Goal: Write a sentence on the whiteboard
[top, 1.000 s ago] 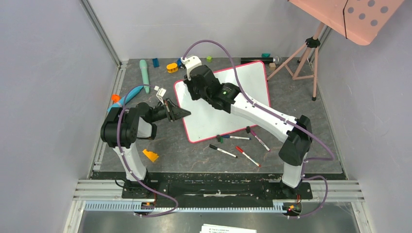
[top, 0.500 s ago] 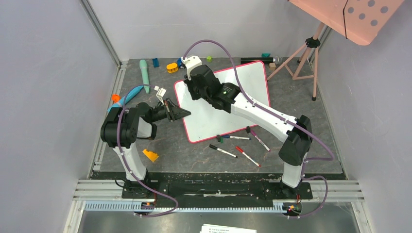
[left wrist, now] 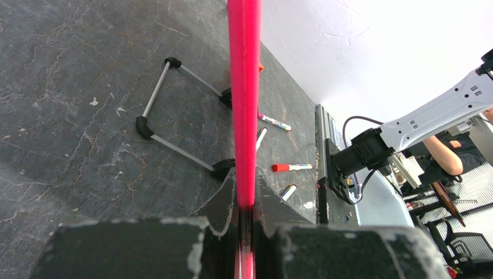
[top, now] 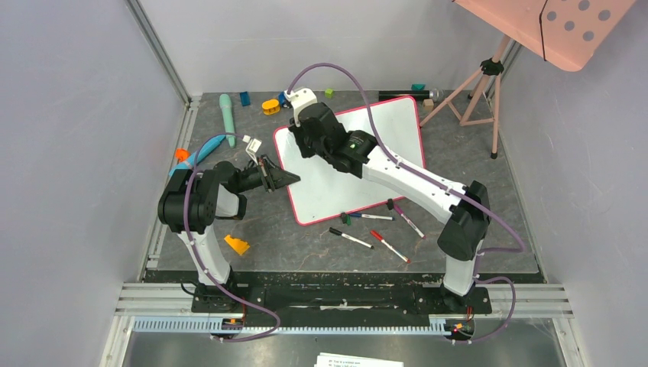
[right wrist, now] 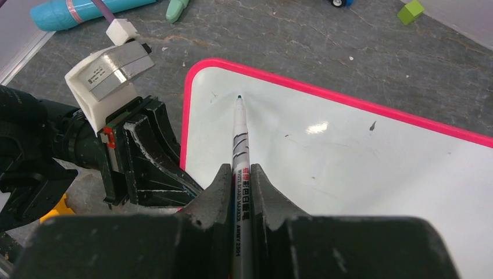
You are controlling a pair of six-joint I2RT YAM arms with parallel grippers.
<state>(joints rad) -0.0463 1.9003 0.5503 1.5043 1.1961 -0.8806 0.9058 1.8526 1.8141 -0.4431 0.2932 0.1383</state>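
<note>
The whiteboard (top: 382, 145) stands at a slant on the grey table, white with a pink-red rim (right wrist: 192, 87). No green sentence shows on it. My left gripper (top: 286, 179) is shut on the board's left rim (left wrist: 244, 99). My right gripper (top: 299, 145) is shut on a white marker (right wrist: 240, 136) with a green tip. The tip touches the board near its far left corner (right wrist: 239, 97). The left gripper also shows in the right wrist view (right wrist: 168, 192), beside the rim.
Loose markers (top: 367, 217) (top: 350, 238) (top: 390, 246) (top: 406, 219) lie below the board's near edge. A teal handle (top: 227, 116), yellow piece (top: 270, 106) and small blocks lie at the back. A pink tripod (top: 477, 92) stands at right. An orange wedge (top: 237, 245) lies near the left arm.
</note>
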